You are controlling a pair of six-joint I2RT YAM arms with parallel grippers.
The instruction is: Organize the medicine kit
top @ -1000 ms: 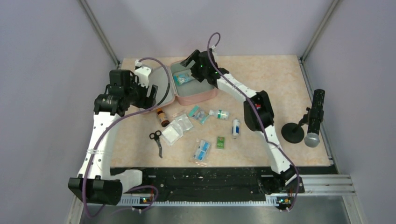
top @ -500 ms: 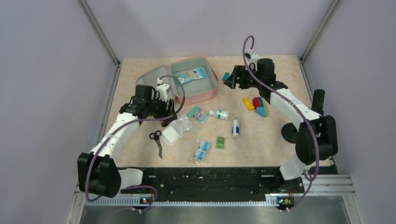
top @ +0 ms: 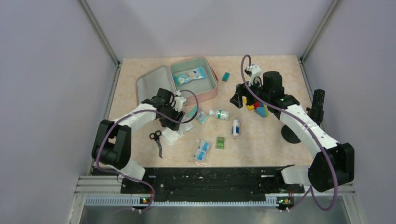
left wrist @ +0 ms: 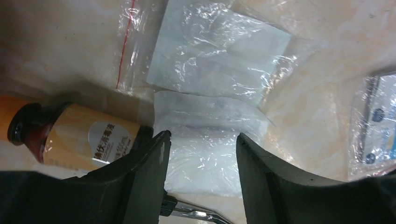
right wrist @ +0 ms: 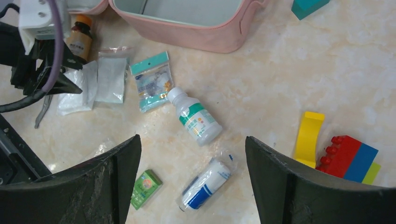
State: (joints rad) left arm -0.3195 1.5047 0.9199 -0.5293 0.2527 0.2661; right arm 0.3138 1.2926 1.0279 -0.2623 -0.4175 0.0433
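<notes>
Kit first: medicine kit (top: pixel 152 86) lies open at the far middle of the table (top: pixel 280 74), lid flat to the left, pink tray to the right. One blue-printed packet (top: pixel 191 74) lies in the tray; the rest of the lining is bare. Judged: the sorting is barely started.

Supplies are strewn on the near side of the kit. Amber bottle (left wrist: pixel 79 140) lies on its side just beside two clear bags of white gauze (left wrist: pixel 210 154), which overlap one another. Scissors (top: pixel 158 139) lie at the bags' near edge.

Left gripper (left wrist: pixel 201 140) is low over the nearer gauze bag, jaws parted with the bag showing between them. No pinch visible, nothing lifted. Likely lined up there to take the bag; the slack plastic could slip or drag its neighbour.

Farther right: teal-headed sachet (right wrist: pixel 152 84), white bottle with green label (right wrist: pixel 196 119) on its side, a blue-and-white wrapped roll (right wrist: pixel 205 184), a small green box (right wrist: pixel 145 186), and a bagged blue pack (top: pixel 201 150) nearest the bases.

Right gripper (right wrist: pixel 191 142) hangs high over this spread, jaws wide and empty, well clear of everything. Yellow block (right wrist: pixel 310 137) and red-and-blue block (right wrist: pixel 348 151) lie to its side, with a teal block (right wrist: pixel 308 5) beyond the tray; toys, probably not kit contents.
</notes>
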